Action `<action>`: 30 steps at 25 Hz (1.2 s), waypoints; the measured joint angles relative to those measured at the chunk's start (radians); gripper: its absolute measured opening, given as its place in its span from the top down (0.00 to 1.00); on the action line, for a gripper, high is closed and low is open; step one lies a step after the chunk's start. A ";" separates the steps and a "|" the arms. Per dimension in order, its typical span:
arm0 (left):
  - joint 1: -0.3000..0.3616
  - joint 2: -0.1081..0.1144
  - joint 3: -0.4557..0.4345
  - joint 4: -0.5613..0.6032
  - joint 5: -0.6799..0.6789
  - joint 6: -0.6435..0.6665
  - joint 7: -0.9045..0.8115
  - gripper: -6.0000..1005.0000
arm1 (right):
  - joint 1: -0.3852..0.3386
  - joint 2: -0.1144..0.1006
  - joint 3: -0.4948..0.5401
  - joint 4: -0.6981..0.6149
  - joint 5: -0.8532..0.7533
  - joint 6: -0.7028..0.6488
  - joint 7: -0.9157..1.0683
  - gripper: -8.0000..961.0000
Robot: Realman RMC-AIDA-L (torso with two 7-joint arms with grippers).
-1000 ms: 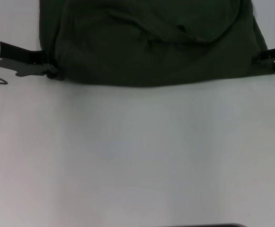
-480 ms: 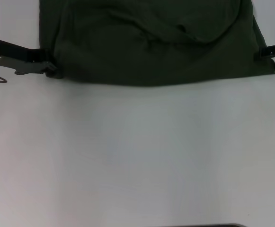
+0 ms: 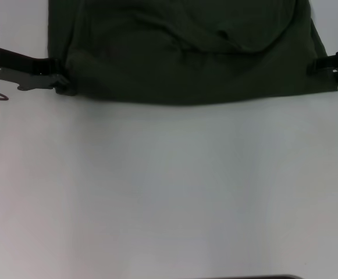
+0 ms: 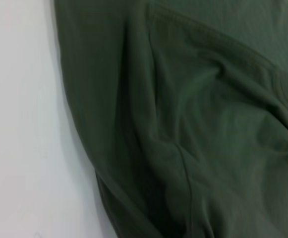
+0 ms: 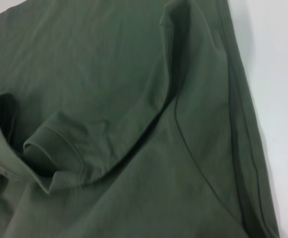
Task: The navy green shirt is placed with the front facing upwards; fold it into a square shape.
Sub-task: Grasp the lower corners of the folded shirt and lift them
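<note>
The navy green shirt (image 3: 186, 52) lies across the top of the head view, spanning nearly the full width, w/ its lower edge running roughly straight across the upper third of the frame. Plain green fabric faces up; no lettering is visible on the part that shows. A curved seam or folded sleeve edge sits right of centre near the top, and soft creases run through the middle. The cloth rests flat on the white bench (image 3: 169, 192), which fills the rest of the frame below.

In the left wrist view the shirt (image 4: 193, 124) takes up most of the picture, a hemmed edge running diagonally and a deep fold down the centre; a strip of bench (image 4: 20, 124) shows along one side. In the right wrist view the shirt (image 5: 124, 124) shows a folded sleeve cuff w/ ribbed hem and a long seam near the cloth's edge, w/ bench (image 5: 277, 74) at the corner.

Left gripper (image 3: 61, 84) is at the shirt's lower left corner, upper left of the head view, its dark arm reaching in from the frame edge; tips meet the cloth, but can't tell if pinching. Right gripper (image 3: 314, 65) is at the shirt's right edge, upper right of the frame, touching the cloth; can't tell its state either.
</note>
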 joint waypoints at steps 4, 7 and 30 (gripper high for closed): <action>0.000 0.000 -0.002 0.000 0.000 -0.004 0.000 0.94 | 0.002 0.002 -0.001 0.015 0.000 0.013 0.000 0.23; 0.000 0.000 -0.002 0.000 0.000 -0.006 0.000 0.93 | 0.004 0.002 0.000 0.025 0.006 0.016 0.000 0.23; 0.000 -0.008 -0.014 0.028 -0.001 0.005 0.000 0.94 | 0.013 -0.004 -0.010 0.045 -0.040 -0.025 0.013 0.42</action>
